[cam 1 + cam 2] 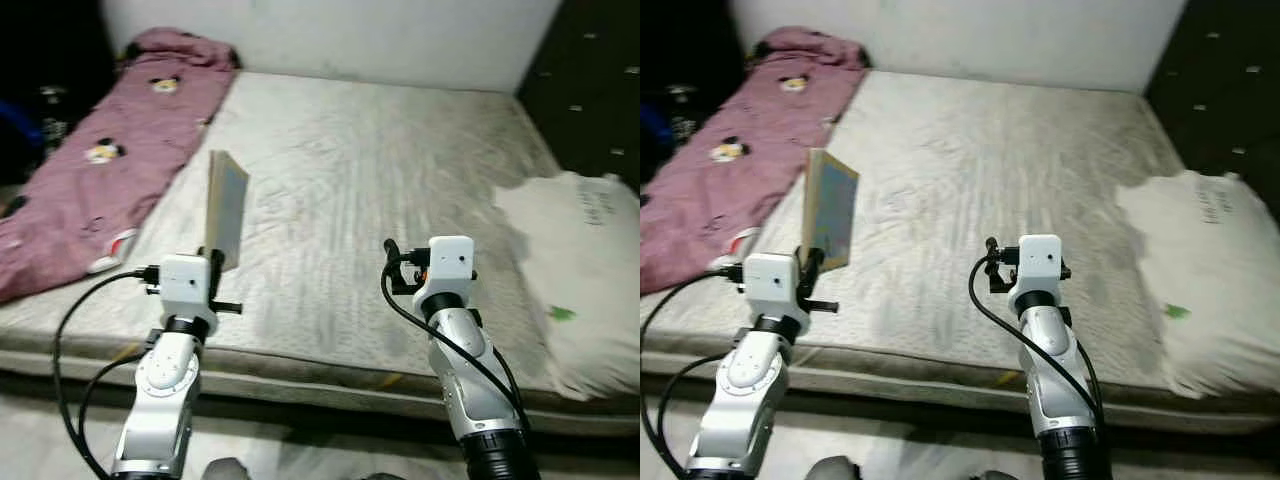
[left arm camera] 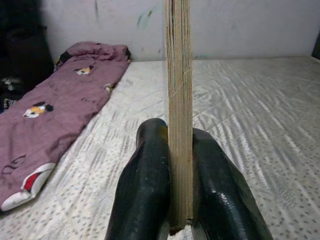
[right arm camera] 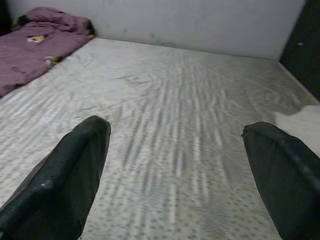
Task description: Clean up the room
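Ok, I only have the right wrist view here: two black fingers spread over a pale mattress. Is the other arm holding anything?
Observer: Yes. The left gripper is shut on a thin flat book, gripped at its lower edge and held upright above the pale mattress.
Operator: Which way does the book face?
Observer: Its blue cover shows in the right eye view; the left wrist view shows its page edges.
Operator: Anything on the bed to my right?
Observer: A white pillow with a small green mark lies at the mattress's right edge.
Operator: And on the far left?
Observer: A pink cartoon-print blanket runs along the left edge.
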Motion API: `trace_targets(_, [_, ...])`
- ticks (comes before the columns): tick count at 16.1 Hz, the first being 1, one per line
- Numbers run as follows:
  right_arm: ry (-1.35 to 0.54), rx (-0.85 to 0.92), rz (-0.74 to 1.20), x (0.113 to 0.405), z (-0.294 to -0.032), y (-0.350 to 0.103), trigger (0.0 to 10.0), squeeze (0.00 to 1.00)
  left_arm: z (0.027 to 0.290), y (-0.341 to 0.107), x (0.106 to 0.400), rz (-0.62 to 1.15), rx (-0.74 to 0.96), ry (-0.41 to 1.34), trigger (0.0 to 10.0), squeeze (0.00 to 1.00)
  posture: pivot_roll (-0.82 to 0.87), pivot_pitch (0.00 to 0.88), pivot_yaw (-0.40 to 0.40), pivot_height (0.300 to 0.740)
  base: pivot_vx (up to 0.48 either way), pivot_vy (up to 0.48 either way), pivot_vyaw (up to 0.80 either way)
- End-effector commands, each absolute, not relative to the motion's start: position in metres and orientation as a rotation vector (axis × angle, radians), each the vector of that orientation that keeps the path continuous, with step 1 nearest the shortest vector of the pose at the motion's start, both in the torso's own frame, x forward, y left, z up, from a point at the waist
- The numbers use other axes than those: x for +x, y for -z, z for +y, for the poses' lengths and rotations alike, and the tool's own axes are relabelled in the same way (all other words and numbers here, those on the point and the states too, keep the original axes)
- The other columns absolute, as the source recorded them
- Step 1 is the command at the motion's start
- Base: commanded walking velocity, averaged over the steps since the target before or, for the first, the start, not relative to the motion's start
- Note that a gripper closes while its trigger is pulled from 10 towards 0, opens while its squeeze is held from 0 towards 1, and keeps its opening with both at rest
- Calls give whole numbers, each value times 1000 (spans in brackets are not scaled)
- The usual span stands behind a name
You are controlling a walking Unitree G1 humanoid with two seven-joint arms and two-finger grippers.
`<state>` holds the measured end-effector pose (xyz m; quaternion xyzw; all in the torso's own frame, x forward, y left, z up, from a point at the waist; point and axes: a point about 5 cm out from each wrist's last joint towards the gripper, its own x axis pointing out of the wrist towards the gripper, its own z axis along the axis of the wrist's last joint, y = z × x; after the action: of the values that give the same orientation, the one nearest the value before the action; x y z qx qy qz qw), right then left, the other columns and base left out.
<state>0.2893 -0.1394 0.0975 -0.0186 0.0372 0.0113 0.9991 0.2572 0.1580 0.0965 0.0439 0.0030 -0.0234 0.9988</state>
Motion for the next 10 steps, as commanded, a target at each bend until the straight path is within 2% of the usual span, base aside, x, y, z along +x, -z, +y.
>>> trace_targets(1, [-16,-45,63,290,-142,-100,10000,0,153,-108,260,-48,85,65,10000,0,60,0,-29,740,0,-319,0])
trace_targets(10, [-18,-45,66,290,-142,-99,10000,0,152,-108,261,-48,82,71,10000,0,61,0,-31,740,0,-320,0])
